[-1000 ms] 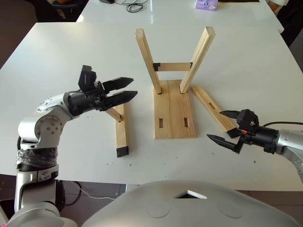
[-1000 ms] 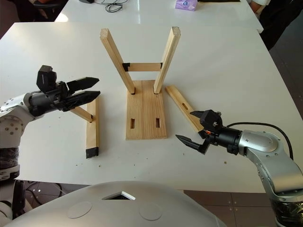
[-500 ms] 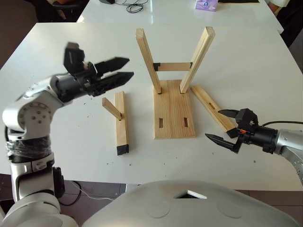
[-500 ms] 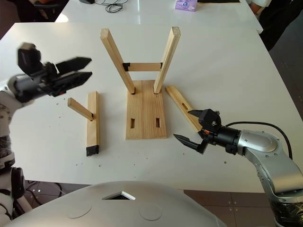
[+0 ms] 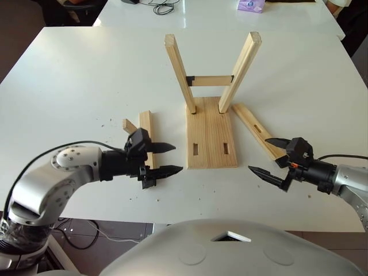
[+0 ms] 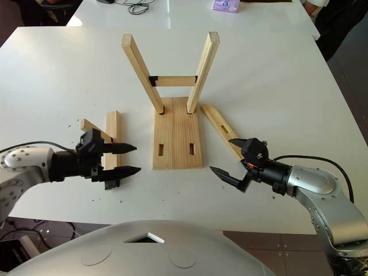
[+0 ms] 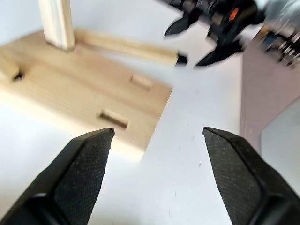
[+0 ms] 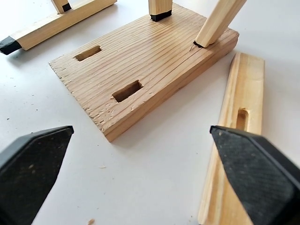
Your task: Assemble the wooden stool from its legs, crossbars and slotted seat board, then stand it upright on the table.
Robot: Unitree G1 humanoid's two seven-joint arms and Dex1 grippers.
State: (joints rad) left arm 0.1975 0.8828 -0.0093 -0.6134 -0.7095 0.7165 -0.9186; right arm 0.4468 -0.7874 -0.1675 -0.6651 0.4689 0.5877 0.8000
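Observation:
The slotted seat board [image 5: 211, 141] lies flat mid-table, with two legs [image 5: 179, 72] standing in its far slots, joined by a crossbar [image 5: 210, 81]. Its two near slots [image 8: 126, 90] are empty. A loose leg with a crossbar stub [image 5: 147, 122] lies left of the board. My left gripper [image 5: 177, 158] hovers open over that leg's near end, pointing at the board [image 7: 84, 89]. A second loose leg [image 5: 253, 129], slotted [image 8: 236, 140], lies right of the board. My right gripper [image 5: 270, 155] is open and empty at its near end.
The white table [image 5: 86, 75] has wide bare areas to the left, right and behind the stool parts. Its front edge [image 5: 218, 215] runs close beneath both grippers. Cables and a purple box [image 5: 250, 6] lie on a second table behind.
My left arm rose up and left, off the left leg, then dropped low to that leg's near end, pointing at the board. The right gripper only edged slightly nearer.

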